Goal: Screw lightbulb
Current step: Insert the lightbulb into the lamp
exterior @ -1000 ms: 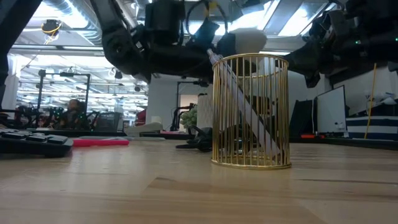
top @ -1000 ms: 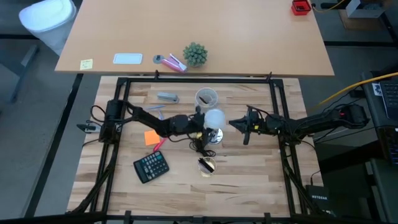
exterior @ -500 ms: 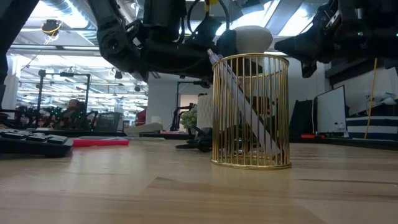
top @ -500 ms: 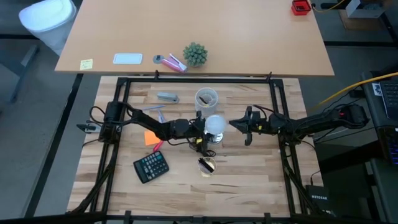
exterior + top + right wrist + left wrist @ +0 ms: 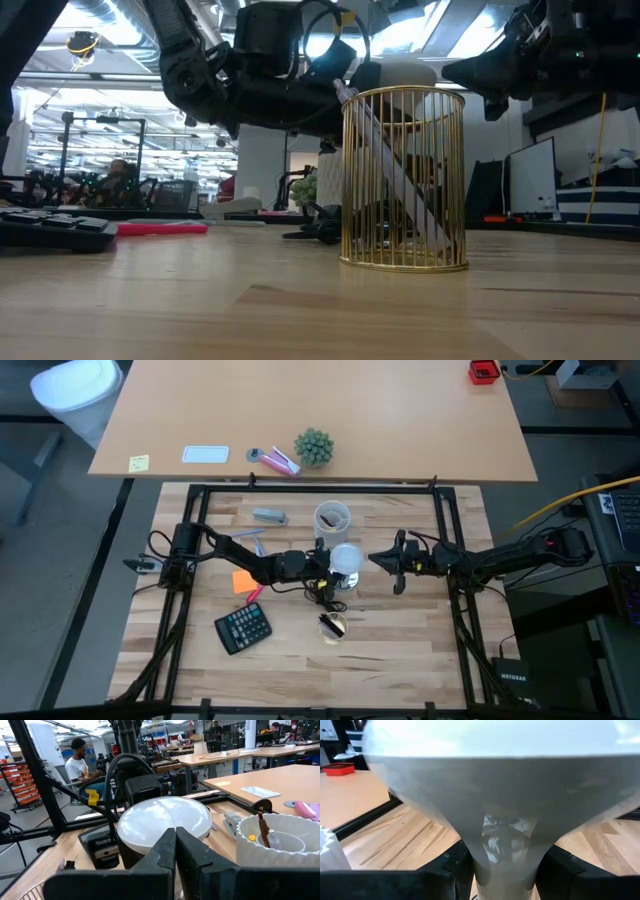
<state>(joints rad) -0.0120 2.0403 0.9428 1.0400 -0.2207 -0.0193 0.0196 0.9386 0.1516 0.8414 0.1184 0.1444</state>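
The white lightbulb point(image 5: 345, 558) hangs over the middle of the table, dome up, with my left gripper point(image 5: 325, 565) shut on it. In the left wrist view the lightbulb point(image 5: 500, 780) fills the picture. Right below it sits the round silver socket point(image 5: 340, 581) with its black cord, mostly hidden by the bulb. My right gripper point(image 5: 376, 558) is shut and holds nothing, just to the right of the bulb, its tips point(image 5: 175, 855) pointing at the dome point(image 5: 164, 822). My left gripper pinches the bulb's narrow neck point(image 5: 504, 845) between its two fingers point(image 5: 452, 870), below the dome. The fingers come in level from the table's left. The bulb stands upright in the hold, above the socket; whether its base touches the socket is hidden.
A pale cup point(image 5: 332, 517) stands just beyond the bulb and a gold wire pen holder point(image 5: 333, 626) just nearer. A calculator point(image 5: 243, 628), an orange note point(image 5: 243, 581) and a grey object point(image 5: 268, 516) lie to the left. A person point(image 5: 80, 765) sits beyond the table.
My left gripper has carried the lightbulb a little toward the table's near edge and slightly down, still upright. My right gripper has tipped its fingers up to level while staying in place.
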